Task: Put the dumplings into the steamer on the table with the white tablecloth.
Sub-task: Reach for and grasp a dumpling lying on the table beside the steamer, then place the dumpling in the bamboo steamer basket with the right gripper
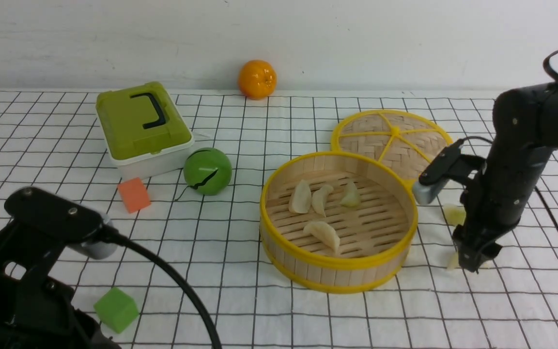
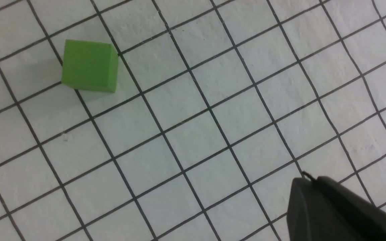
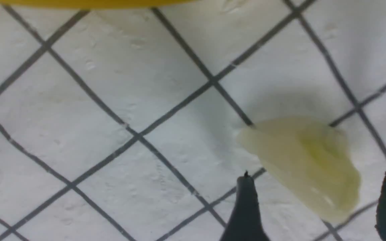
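The right gripper (image 3: 318, 209) has its jaws wide apart, one dark tip on either side of a pale dumpling (image 3: 305, 160) that lies flat on the white tablecloth (image 3: 112, 100). Neither tip seems to press on it, so I judge it straddled, not gripped. In the front view this gripper (image 1: 472, 261) points straight down at the cloth just to the right of the steamer (image 1: 337, 278), and only slivers of that dumpling show beside the black fingers. A second loose dumpling (image 1: 453, 214) rests on the cloth a little farther back, partly behind the arm and near the woven lid (image 1: 390, 140). Inside the steamer lie four dumplings (image 1: 325, 235) (three grouped toward the back of the slatted floor, one alone nearer the front). The task looks well past halfway, with four in and two visible outside, one of them lined up for a pick. The right wrist view alone shows the gaps between tips and dumpling, while the front view alone gives the count and the other loose piece. The left gripper (image 2: 313, 201) is closed on nothing over bare grid near a green cube (image 2: 89, 65), well apart from the steamer, and the front view shows only the bulk of the left arm (image 1: 41, 218).
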Robot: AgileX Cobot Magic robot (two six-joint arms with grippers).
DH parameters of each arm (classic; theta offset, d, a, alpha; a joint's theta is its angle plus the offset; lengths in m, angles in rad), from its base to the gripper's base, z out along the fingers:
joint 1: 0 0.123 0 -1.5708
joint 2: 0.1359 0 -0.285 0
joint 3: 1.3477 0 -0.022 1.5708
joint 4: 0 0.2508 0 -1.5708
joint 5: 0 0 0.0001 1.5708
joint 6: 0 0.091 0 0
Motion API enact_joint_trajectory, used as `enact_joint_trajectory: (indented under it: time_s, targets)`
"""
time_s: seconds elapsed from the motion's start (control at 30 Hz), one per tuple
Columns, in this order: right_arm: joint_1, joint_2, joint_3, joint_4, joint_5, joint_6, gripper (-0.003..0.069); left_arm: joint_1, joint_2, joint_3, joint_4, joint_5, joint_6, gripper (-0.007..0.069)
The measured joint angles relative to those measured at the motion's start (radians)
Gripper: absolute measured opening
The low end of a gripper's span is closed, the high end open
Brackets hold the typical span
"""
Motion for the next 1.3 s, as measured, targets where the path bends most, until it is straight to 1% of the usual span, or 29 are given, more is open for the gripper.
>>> enact_joint_trajectory:
  time_s: [0.07, 0.13, 0.17, 0.23, 0.27, 0.3, 0.43, 0.63, 0.77, 0.87, 0.9, 0.93, 0.97, 1.13, 1.17, 1.2, 1.23, 1.3]
  targets:
    - [0.0, 0.03, 0.004, 0.023, -0.007, -0.077, 0.0478, 0.0, 0.0, 0.0, 0.0, 0.0, 0.002, 0.0011]
    - [0.0, 0.039, 0.004, 0.033, -0.014, -0.099, 0.0451, 0.0, 0.0, 0.0, 0.0, 0.0, 0.002, 0.0012]
    - [0.0, 0.04, 0.004, 0.035, -0.016, -0.101, 0.0424, 0.0, 0.0, 0.0, 0.0, 0.0, 0.004, 0.0013]
    - [0.0, 0.041, 0.004, 0.035, -0.019, -0.103, 0.0351, 0.0, 0.0, 0.0, 0.0, 0.0, 0.004, 0.0015]
    - [0.0, 0.041, 0.004, 0.035, -0.019, -0.102, 0.0274, 0.0, 0.0, 0.0, 0.0, 0.0, 0.004, 0.0017]
    - [0.0, 0.041, 0.004, 0.036, -0.019, -0.098, 0.0226, 0.0, 0.0, 0.0, 0.0, 0.0, 0.004, 0.0018]
    - [0.002, 0.021, -0.006, 0.039, 0.001, -0.029, 0.0229, 0.0, 0.0, 0.0, 0.0, 0.0, 0.006, 0.0018]
    - [0.026, -0.068, -0.088, 0.03, 0.053, 0.093, 0.0229, 0.0, 0.0, 0.0, 0.0, 0.001, 0.006, 0.0018]
    - [0.057, -0.117, -0.13, 0.027, 0.089, 0.173, 0.0229, 0.0, 0.0, 0.0, 0.0, 0.008, 0.007, 0.0018]
    - [0.097, -0.141, -0.155, 0.027, 0.097, 0.262, 0.0229, 0.0, 0.0, 0.0, 0.0, 0.013, 0.007, 0.0018]
    - [0.144, -0.148, -0.162, 0.028, 0.089, 0.319, 0.0229, 0.0, 0.0, 0.0, 0.0, 0.013, 0.007, 0.0019]
    - [0.149, -0.148, -0.162, 0.028, 0.087, 0.326, 0.0229, 0.0, 0.0, 0.0, 0.0, 0.013, 0.007, 0.0019]
    - [0.197, -0.142, -0.163, 0.031, 0.067, 0.371, 0.0229, 0.0, 0.0, 0.0, 0.0, 0.012, 0.007, 0.0019]
    - [0.297, -0.077, -0.164, 0.038, -0.035, 0.482, 0.0229, 0.0, 0.0, 0.0, -0.006, 0.009, 0.007, 0.0019]
    - [0.305, -0.059, -0.164, 0.037, -0.048, 0.499, 0.0229, 0.0, 0.0, 0.0, -0.007, 0.009, 0.007, 0.0019]
    - [0.315, -0.027, -0.164, 0.03, -0.073, 0.551, 0.0229, 0.0, 0.0, 0.0, -0.007, 0.009, 0.007, 0.0019]
    - [0.316, -0.018, -0.164, 0.027, -0.078, 0.558, 0.0229, 0.0, 0.0, 0.0, -0.007, 0.009, 0.007, 0.0019]
    - [0.319, 0.034, -0.164, 0.008, -0.094, 0.643, 0.0229, 0.0, 0.0, 0.0, -0.007, 0.015, 0.007, 0.002]
